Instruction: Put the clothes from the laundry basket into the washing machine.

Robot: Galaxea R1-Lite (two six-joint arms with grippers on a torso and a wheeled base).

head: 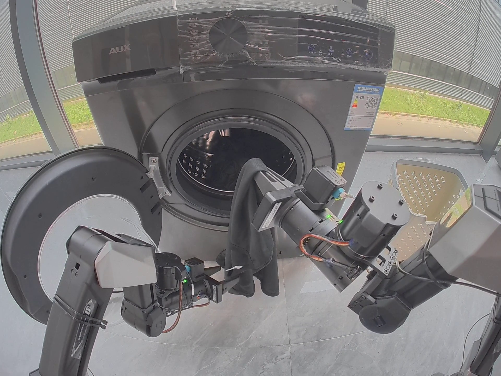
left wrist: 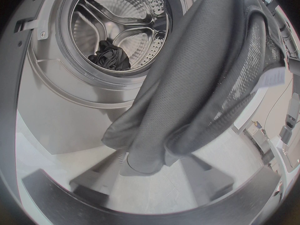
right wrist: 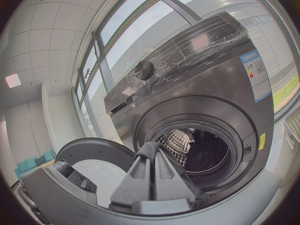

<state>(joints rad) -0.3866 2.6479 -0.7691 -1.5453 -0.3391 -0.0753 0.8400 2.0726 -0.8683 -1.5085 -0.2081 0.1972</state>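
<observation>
My right hand (right wrist: pixel 153 155) is clenched on the dark garment (head: pixel 250 236), which is draped before the open washing machine (head: pixel 235 105). My left hand (head: pixel 229 284), released, sits by the hem (head: pixel 255 288). I should lift the hem over the rim (head: pixel 209 204), then push deep.

Tall windows (right wrist: pixel 131 41) show grass (head: pixel 433 105); a teal sofa (right wrist: pixel 31 164) stands indoors.

The washer (head: pixel 229 95) stands on the floor (head: pixel 292 330), its door (head: pixel 68 220) swung open to the left and the basket (head: pixel 428 194) at its right. One bundle (left wrist: pixel 109 58) lies in the drum (left wrist: pixel 125 16). A garment (head: pixel 250 225) hangs before the opening from the right gripper (head: pixel 259 175), its lower end at the left gripper (head: pixel 229 283), whose jaws are parted.
</observation>
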